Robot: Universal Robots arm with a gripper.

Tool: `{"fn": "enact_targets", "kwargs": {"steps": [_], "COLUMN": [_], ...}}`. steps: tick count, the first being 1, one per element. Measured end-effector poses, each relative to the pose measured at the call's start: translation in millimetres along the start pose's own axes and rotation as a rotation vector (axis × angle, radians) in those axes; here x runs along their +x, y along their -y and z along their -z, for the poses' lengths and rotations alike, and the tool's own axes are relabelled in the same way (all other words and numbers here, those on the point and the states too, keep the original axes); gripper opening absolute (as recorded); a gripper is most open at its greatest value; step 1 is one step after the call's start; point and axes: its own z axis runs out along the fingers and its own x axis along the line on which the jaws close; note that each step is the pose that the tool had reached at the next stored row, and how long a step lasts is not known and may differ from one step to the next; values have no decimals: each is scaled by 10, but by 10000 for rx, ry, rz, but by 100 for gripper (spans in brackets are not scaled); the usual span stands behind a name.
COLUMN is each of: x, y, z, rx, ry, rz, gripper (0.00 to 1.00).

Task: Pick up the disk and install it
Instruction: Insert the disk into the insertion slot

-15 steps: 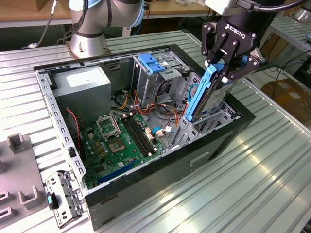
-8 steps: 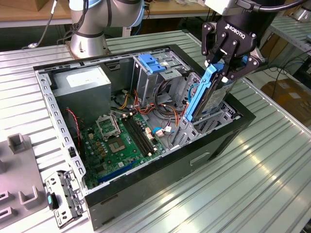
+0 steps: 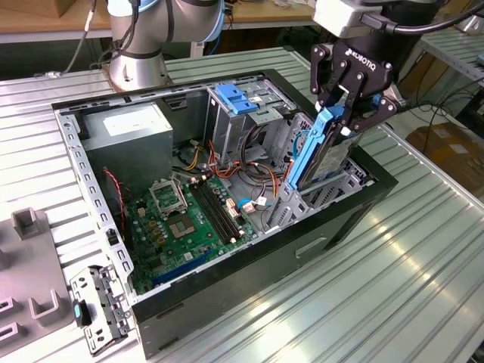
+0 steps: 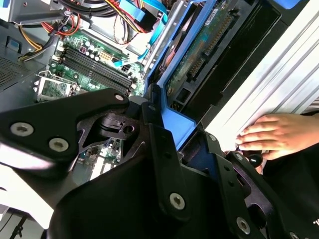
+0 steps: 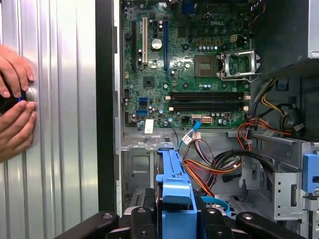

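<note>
In the exterior view my gripper (image 3: 344, 125) hangs over the right end of the open computer case (image 3: 227, 295), shut on the disk (image 3: 324, 155). The disk stands on edge, silver metal framed by blue side rails. Its lower end is down inside the metal drive cage (image 3: 291, 200). The second wrist view shows the disk's green circuit side (image 4: 199, 55) and a blue rail running between my black fingers (image 4: 159, 144). In the first wrist view the blue rail end (image 5: 174, 184) sits just ahead of my gripper (image 5: 177, 221), above the cage.
A green motherboard (image 3: 189, 219), a grey power supply (image 3: 125, 140), a bare blue bracket (image 3: 238, 98) and loose coloured cables (image 3: 249, 178) lie inside the case. A person's hands (image 5: 15, 99) rest on the ribbed table beside the case. Grey fixtures (image 3: 30, 223) stand at the exterior view's left.
</note>
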Motion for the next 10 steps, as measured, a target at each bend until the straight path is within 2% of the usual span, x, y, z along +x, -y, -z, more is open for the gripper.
{"fn": "enact_targets", "kwargs": {"steps": [10], "x": [-4], "y": [-8], "z": [-261], "rx": [0], "ry": [-1], "rz": [0], "gripper": [37]}}
